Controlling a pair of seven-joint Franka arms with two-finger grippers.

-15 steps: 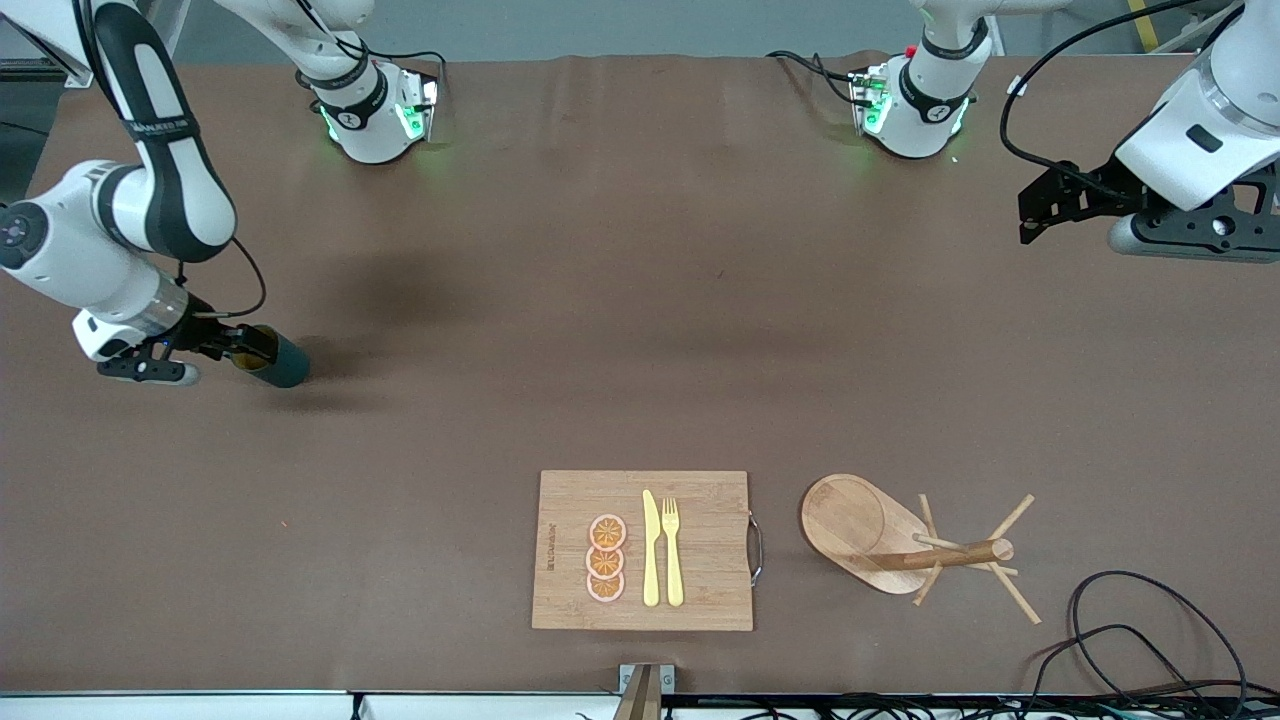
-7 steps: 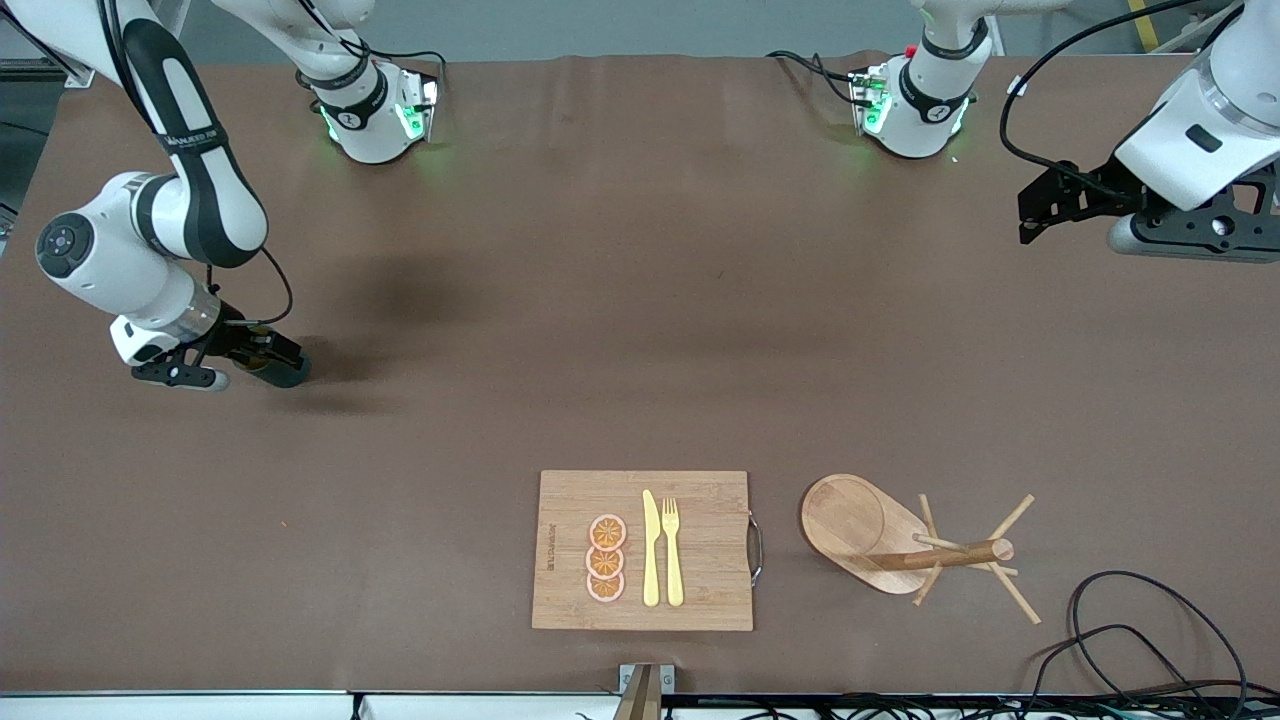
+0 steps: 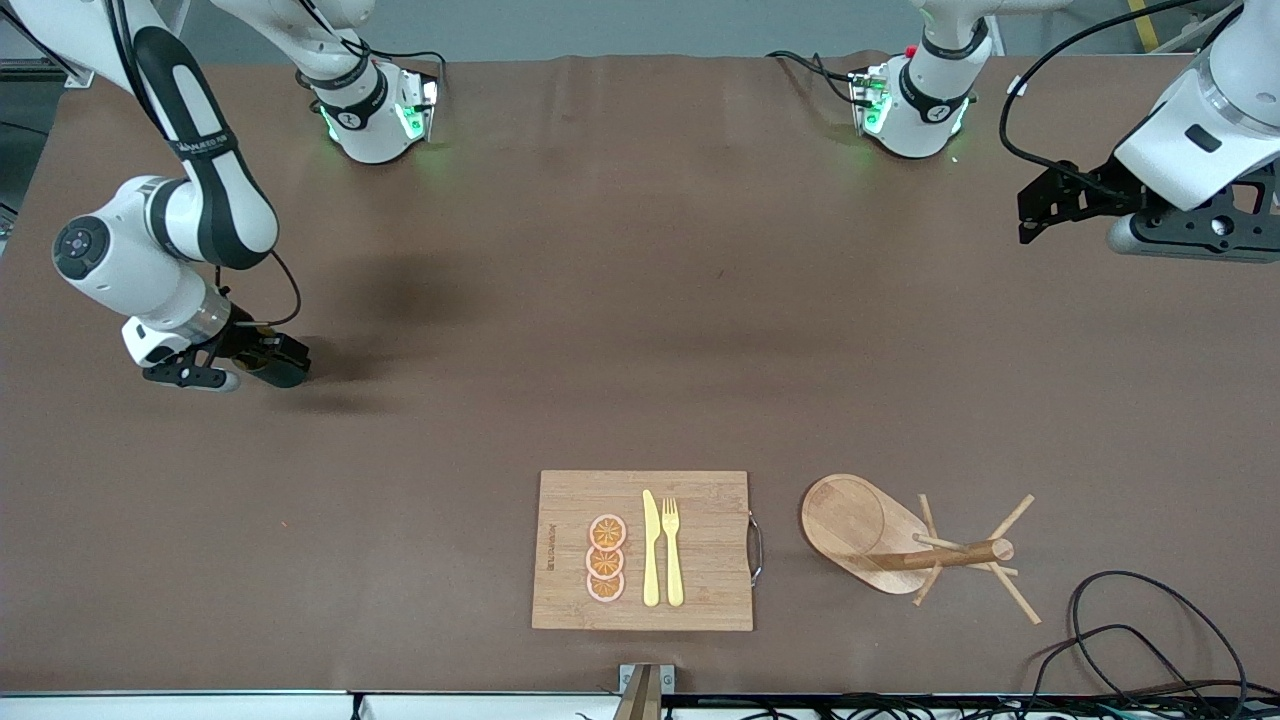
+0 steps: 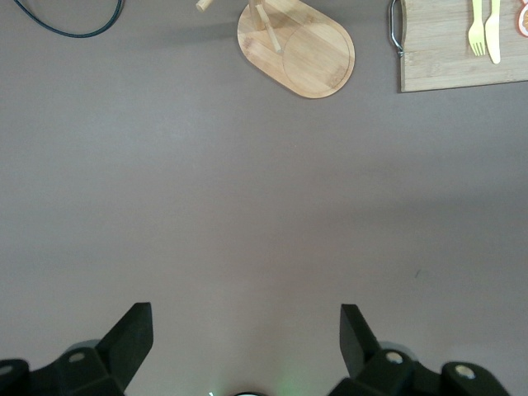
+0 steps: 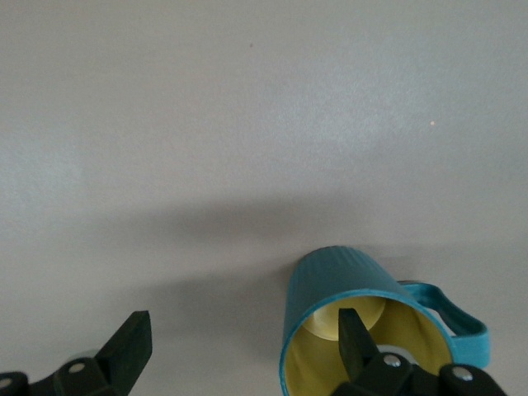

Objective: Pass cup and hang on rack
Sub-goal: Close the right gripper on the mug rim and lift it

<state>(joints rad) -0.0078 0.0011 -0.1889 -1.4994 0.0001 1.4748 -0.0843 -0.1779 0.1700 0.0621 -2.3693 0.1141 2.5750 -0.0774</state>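
At the right arm's end of the table, the right gripper (image 3: 268, 360) has come down around the cup (image 5: 363, 330), closing in over the last second from a more tilted approach to a low stance at the mug. Its fingers are spread: the right wrist view shows one finger (image 5: 355, 342) dipping inside the yellow-ochre mouth, the other standing well clear of the teal wall, so nothing is pinched yet. From the front camera the cup (image 3: 282, 370) is almost hidden under the gripper, only a dark edge showing; earlier more of its body was plain to see. I judge the grasp on the rim to be the step in hand, with the pass and the hanging all still to do.

The left gripper (image 3: 1040, 205) waits in the air over the left arm's end of the table, fingers spread wide and empty.

The rack (image 3: 905, 548) stands near the front camera, toward the left arm's end, pegs bare. Just beside it, toward the middle, lies a bamboo cutting board (image 3: 700, 600) carrying three orange slices (image 3: 606, 558), a yellow knife (image 3: 651, 548) and a yellow fork (image 3: 672, 550). A black cable (image 3: 1150, 620) loops on the table near the rack. The brown table (image 3: 640, 330) between cup and rack is bare, so I see little to block the handover; the board's closeness to the rack may crowd the hanging.
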